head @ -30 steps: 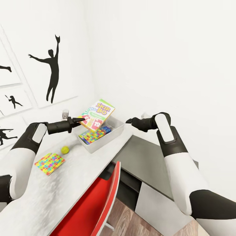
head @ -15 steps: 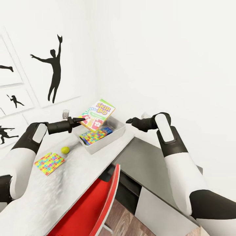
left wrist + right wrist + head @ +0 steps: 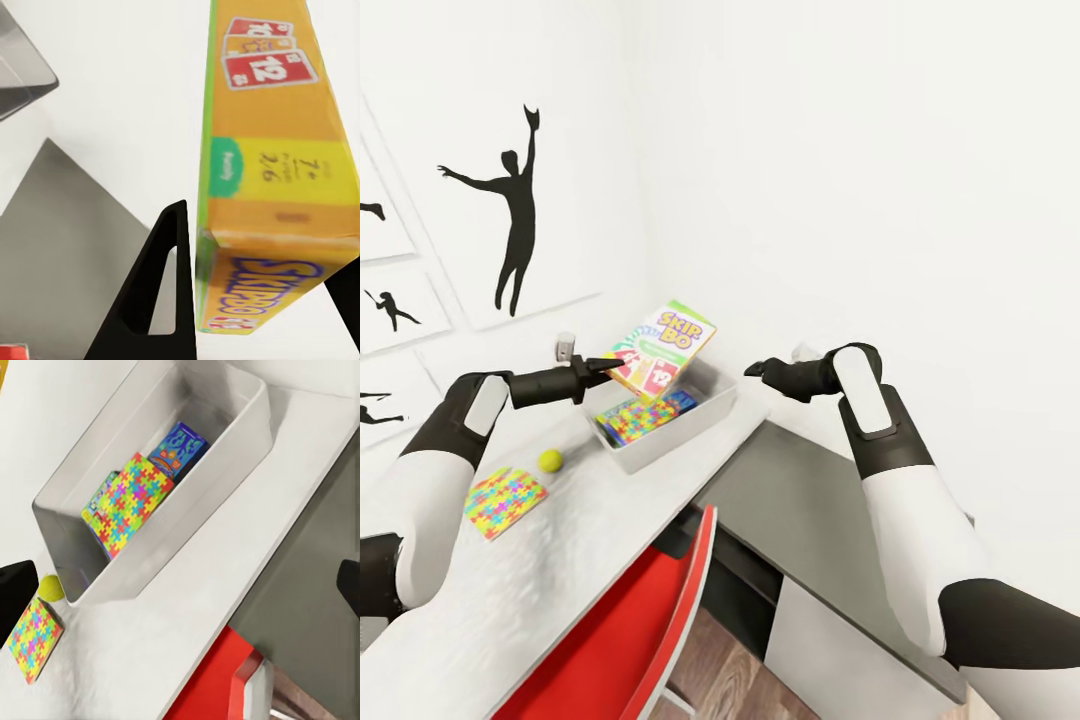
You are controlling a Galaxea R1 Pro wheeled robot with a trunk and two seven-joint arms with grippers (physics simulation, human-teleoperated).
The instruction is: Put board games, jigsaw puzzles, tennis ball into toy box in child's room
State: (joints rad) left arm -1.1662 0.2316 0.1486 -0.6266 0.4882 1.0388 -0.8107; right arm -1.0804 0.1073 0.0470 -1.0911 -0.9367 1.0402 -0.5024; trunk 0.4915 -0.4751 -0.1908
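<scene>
My left gripper (image 3: 608, 366) is shut on the edge of the SKIP-BO board game (image 3: 660, 350), holding it tilted in the air above the toy box (image 3: 672, 442). The left wrist view shows its yellow edge (image 3: 270, 150) between the black fingers (image 3: 161, 292). The larger jigsaw puzzle (image 3: 131, 502) and the blue board game (image 3: 178, 446) lie inside the toy box (image 3: 199, 525). On the table (image 3: 610, 520), the tennis ball (image 3: 550, 460) and the smaller jigsaw puzzle (image 3: 503, 500) lie left of the box. My right gripper (image 3: 752, 370) hovers open to the right of the box.
A red chair (image 3: 650, 620) stands tucked against the table's front edge. The lower dark grey cabinet top (image 3: 810, 480) adjoins the table on the right. White walls close in behind, with black silhouette pictures (image 3: 510, 210) on the left. A small white fixture (image 3: 565, 347) sits by the wall.
The whole view has shifted slightly, so the camera moved. My left gripper still holds the SKIP-BO game over the toy box, barely displaced. The right arm has stayed put.
</scene>
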